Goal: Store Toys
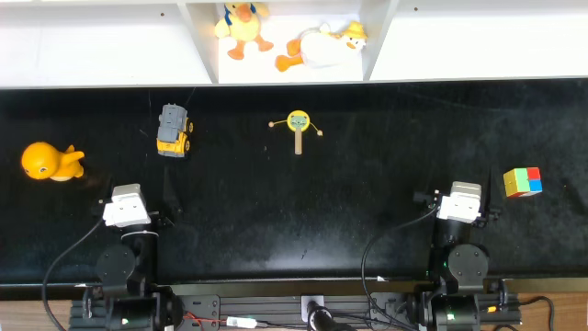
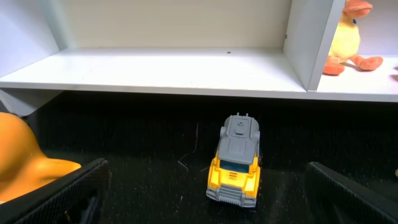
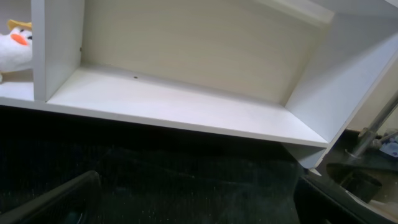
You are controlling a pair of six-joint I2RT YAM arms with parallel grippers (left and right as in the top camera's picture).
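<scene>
Two stored: yellow plush duck (image 1: 242, 26), white plush duck (image 1: 322, 46), in shelf (image 1: 92, 46) middle compartment.
Four left: truck (image 1: 174, 130), rattle (image 1: 298, 126), orange duck (image 1: 50, 162), cube (image 1: 522, 182), on desk (image 1: 367, 202) before shelf.
Grippers: left gripper (image 2: 202, 171), right gripper (image 3: 196, 180), both spread, empty.

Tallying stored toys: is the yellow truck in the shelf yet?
Out. The truck stands on the black table, before the shelf.
</scene>
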